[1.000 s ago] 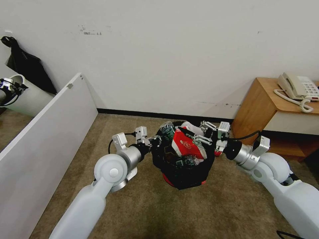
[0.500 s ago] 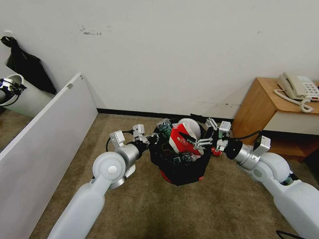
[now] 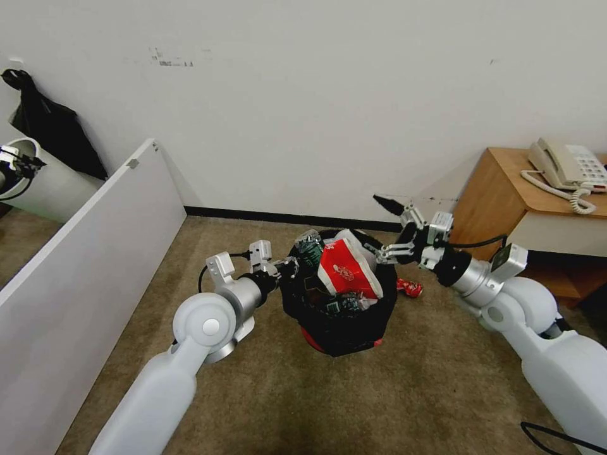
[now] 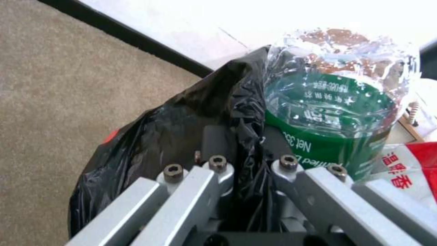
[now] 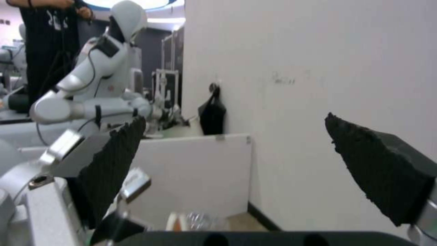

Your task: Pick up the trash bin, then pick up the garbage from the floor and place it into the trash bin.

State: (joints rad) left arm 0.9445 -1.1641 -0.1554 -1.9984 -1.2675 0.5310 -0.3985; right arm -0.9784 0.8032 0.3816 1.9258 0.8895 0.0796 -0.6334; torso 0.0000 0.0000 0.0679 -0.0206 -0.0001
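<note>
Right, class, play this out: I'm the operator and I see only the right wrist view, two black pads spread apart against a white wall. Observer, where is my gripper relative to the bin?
Observer: In the head view, the right gripper is open and holds nothing, raised at the far right rim of the trash bin.
Operator: Is anything holding the bin?
Observer: Yes. The left gripper is shut on the bin's rim, pinching the black bag beside a green-labelled bottle.
Operator: Any litter outside the bin?
Observer: A crushed red can lies on the carpet, just right of the bin.
</note>
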